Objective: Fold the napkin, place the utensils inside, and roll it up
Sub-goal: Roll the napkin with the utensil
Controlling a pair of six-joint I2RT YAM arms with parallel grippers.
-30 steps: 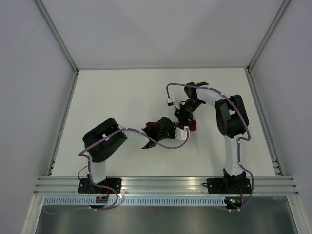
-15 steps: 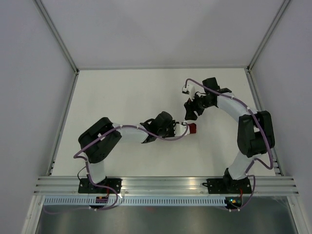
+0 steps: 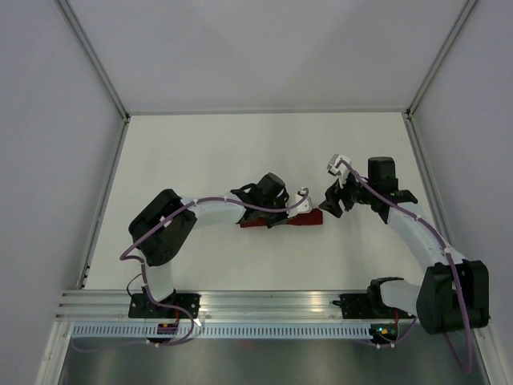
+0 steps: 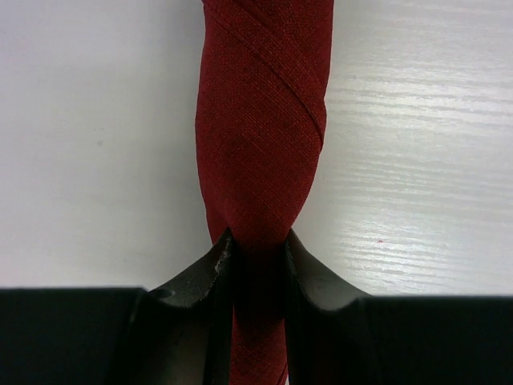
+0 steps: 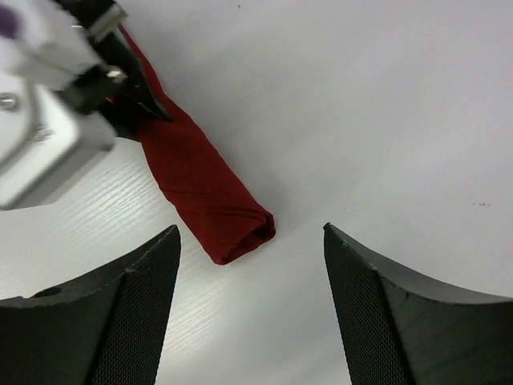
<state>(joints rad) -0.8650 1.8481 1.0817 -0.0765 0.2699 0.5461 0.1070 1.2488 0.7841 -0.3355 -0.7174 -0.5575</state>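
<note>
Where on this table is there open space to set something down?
The far half of the table, between the napkin and the back wall, is bare. So is the near strip between napkin and front rail. The middle is crowded: the left gripper clamps the napkin, and the open right gripper is beside its end.

- In the left wrist view, the napkin (image 4: 260, 136) roll runs off the top edge, beyond the left pincer (image 4: 256, 261). Its near end is out of view past that pincer's fingers.
- From above, the left pincer and its wrist cover the roll's middle.
- In the right wrist view, the held part disappears behind the left pincer's body.
- The cloth hides whatever the roll wraps.
</note>
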